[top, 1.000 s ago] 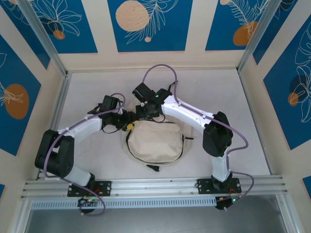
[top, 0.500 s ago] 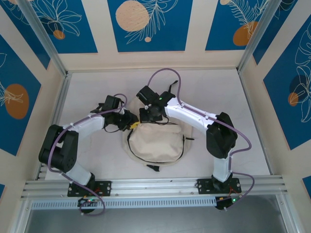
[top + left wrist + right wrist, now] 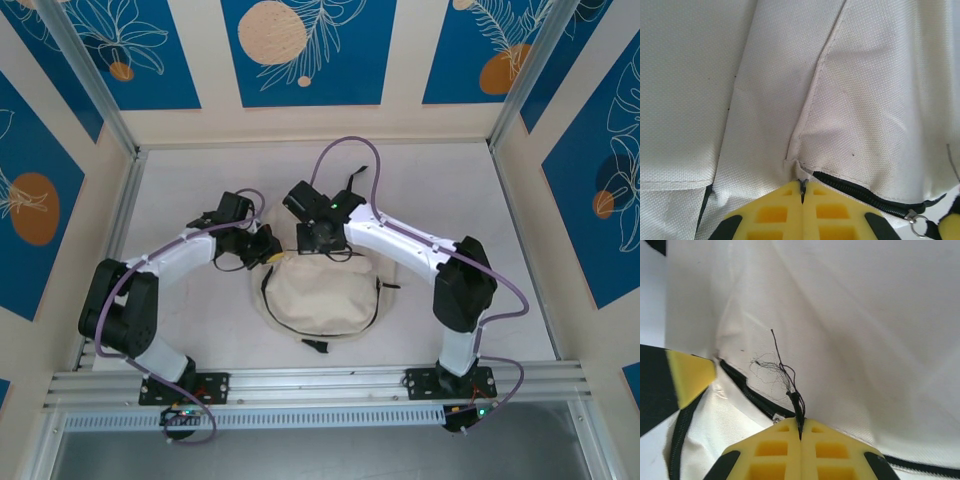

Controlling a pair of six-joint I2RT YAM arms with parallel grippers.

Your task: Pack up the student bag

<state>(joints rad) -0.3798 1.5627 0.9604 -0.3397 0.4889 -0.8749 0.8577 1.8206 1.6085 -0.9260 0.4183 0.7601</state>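
From above, the student bag (image 3: 320, 296) lies flat in the middle of the table (image 3: 455, 190), just ahead of the 2 arm bases, its front pocket's zipper line under both grippers. The left gripper (image 3: 264, 250) sits at the left end of the pocket's zipper and the right gripper (image 3: 319, 240) on the zipper line just right of it, the 2 close together.

In the left wrist view, the left gripper (image 3: 802, 189) has its yellow pads pressed together with no gap, pinching the cream cloth of the student bag (image 3: 865, 100) where the black zipper (image 3: 860, 194) ends.

In the right wrist view, the right gripper (image 3: 800, 430) is likewise clamped, nipping a frayed black tab (image 3: 796, 402) on the zipper line of the student bag (image 3: 865, 315).

The cloth creases and sags, so the bag looks light, soft and limp. It will likely drape rather than hold its shape. Seams, zipper ends and tabs seem the surest holds, since plain cloth may slip.
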